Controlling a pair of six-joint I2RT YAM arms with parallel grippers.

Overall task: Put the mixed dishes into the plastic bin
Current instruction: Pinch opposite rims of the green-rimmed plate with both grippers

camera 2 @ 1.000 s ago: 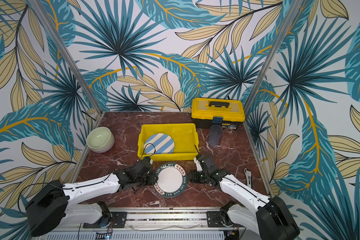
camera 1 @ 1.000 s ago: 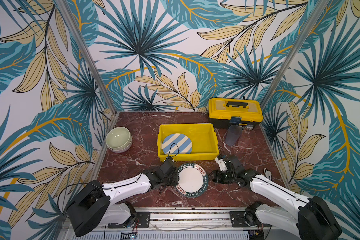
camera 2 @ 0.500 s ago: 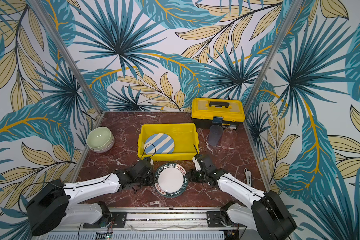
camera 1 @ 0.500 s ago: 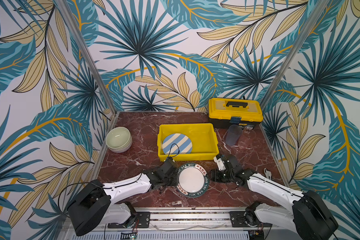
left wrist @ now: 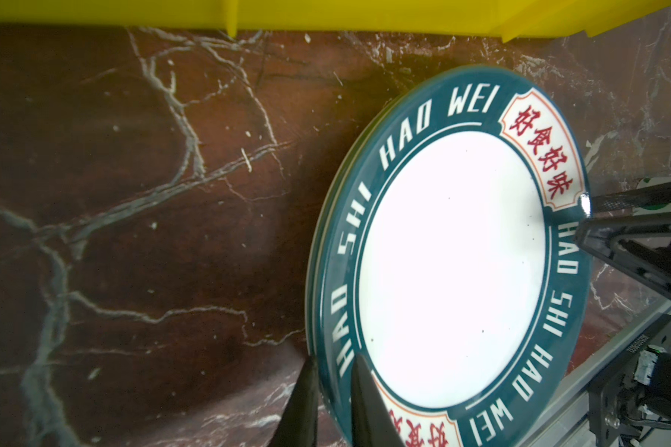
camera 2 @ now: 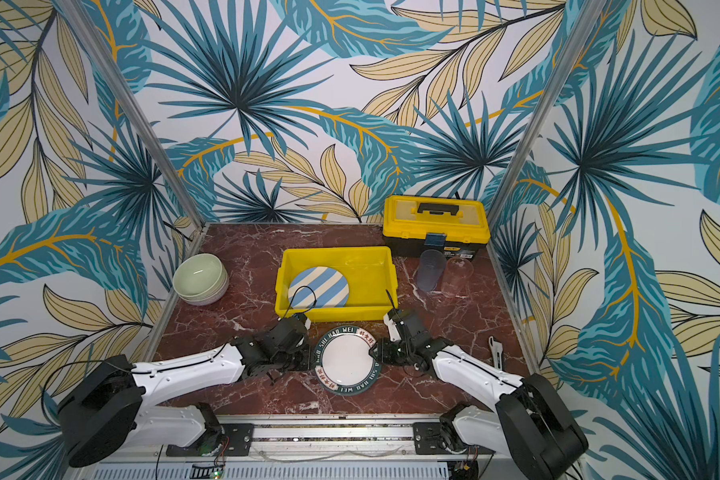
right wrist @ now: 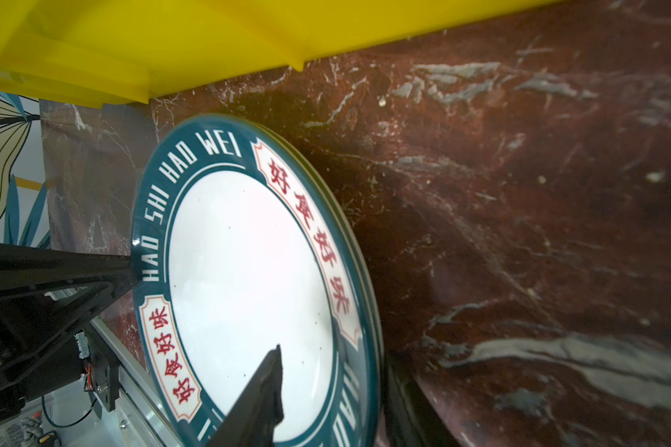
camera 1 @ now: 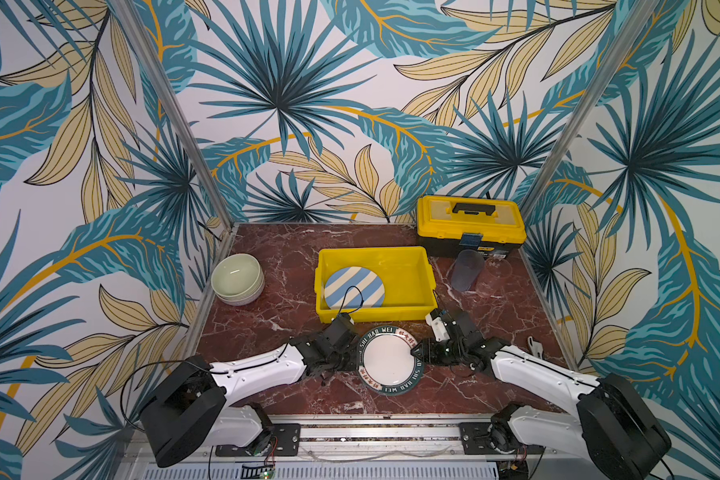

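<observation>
The plate [camera 1: 387, 360] is lying on the surface [camera 1: 267, 324] beside the bin's [camera 1: 375, 250] near wall: the left gripper [left wrist: 334, 360] is clamping one edge, the right gripper [camera 1: 416, 354] is straddling the opposite edge, jaws apart, and should be closing before a level lift.

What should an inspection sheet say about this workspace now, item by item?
Surface: dark red marble tabletop, pale specks.
Job's things: white plate with lettered dark rim before shallow yellow plastic bin; blue-and-white striped plate inside it; stacked pale bowls left; clear bluish tumbler beside clear colourless tumbler right.
Clutter: yellow lidded toolbox behind; small pale tool, right edge.
Grippers: left gripper shut on lettered rim; right gripper open astride opposite rim.
Cables: black cable loop above left wrist.
Surroundings: leaf-patterned walls, metal frame posts.
</observation>
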